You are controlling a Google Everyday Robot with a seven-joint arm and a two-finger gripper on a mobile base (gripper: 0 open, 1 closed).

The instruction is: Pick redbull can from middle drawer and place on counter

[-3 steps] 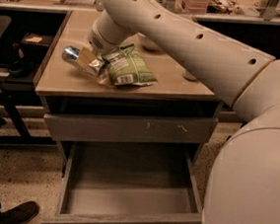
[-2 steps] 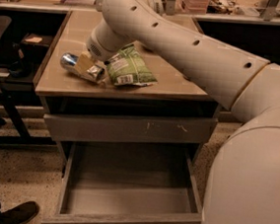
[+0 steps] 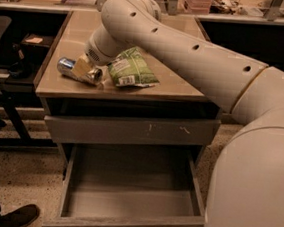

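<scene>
The robot's gripper (image 3: 86, 71) sits low at the front-left part of the counter (image 3: 85, 27), its tan fingers (image 3: 81, 65) opening around the middle of the redbull can (image 3: 65, 66). The can lies on its side, one silver-and-blue end poking out to the left of the fingers, the other toward the right. Whether its body rests fully on the tan surface or hangs just above it cannot be told from this angle.

Just beside the gripper, to its right, lies a green-and-white packet (image 3: 132, 69), touching or nearly touching the wrist. The pale arm (image 3: 188, 54) sweeps in from the right across the rear of the counter.

Below the tabletop, a grey drawer front with light scratch marks (image 3: 130, 130) is shut. Beneath it the middle drawer (image 3: 121, 225) stands pulled out wide — its grey floor shows nothing inside. A dark shoe (image 3: 19, 216) shows at the lower-left corner on the speckled floor.

Judged from this, most of the job is done: the can is out of the drawer and up at counter level. What seems left is the finish — letting go of the can, seeing that it does not roll toward the near edge since it lies sideways, and drawing the arm clear without nudging the packet. The drawer is open, though the task does not ask for it to be shut.
</scene>
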